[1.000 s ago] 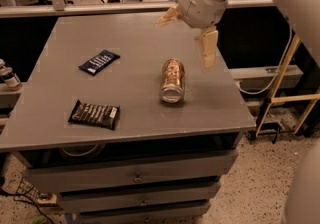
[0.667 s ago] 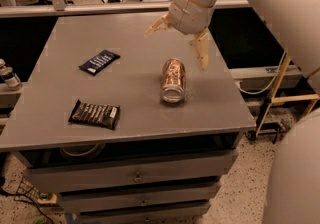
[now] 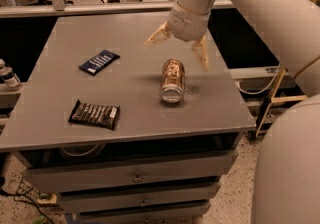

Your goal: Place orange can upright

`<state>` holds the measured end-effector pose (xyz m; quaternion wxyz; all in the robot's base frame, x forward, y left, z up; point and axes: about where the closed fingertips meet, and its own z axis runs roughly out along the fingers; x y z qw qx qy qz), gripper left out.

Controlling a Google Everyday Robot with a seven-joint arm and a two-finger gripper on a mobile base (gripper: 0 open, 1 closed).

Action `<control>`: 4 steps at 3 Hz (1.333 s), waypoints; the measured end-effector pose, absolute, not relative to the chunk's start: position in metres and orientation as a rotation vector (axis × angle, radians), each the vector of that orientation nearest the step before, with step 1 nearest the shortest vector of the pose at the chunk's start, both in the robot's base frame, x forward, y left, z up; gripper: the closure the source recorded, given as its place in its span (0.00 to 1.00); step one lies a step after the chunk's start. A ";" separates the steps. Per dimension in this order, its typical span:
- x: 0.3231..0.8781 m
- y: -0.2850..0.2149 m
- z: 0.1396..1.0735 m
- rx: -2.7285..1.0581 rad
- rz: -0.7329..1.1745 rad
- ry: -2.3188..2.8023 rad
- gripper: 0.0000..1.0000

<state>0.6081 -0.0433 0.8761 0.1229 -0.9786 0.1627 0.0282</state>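
Note:
The orange can (image 3: 172, 80) lies on its side on the grey table (image 3: 60, 113), right of centre, its silver end facing the front edge. My gripper (image 3: 179, 47) hangs just above and behind the can, open, with one pale finger (image 3: 158, 35) to the can's left and the other finger (image 3: 201, 52) to its right. It holds nothing and does not touch the can.
A dark blue snack packet (image 3: 99, 62) lies left of the can. A dark brown snack packet (image 3: 94, 114) lies near the front left. My arm (image 3: 260, 8) crosses the upper right. Drawers (image 3: 135, 178) sit under the tabletop, whose right edge is well clear of the can.
My gripper has moved left and down, from behind and right of the can to just above it, fingers spread on either side. The can and packets have not moved.

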 end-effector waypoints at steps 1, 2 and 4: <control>0.620 -0.051 0.865 -2.886 0.079 0.411 0.00; 0.622 -0.059 0.859 -2.905 0.082 0.365 0.00; 0.599 -0.076 0.846 -2.978 0.128 0.288 0.02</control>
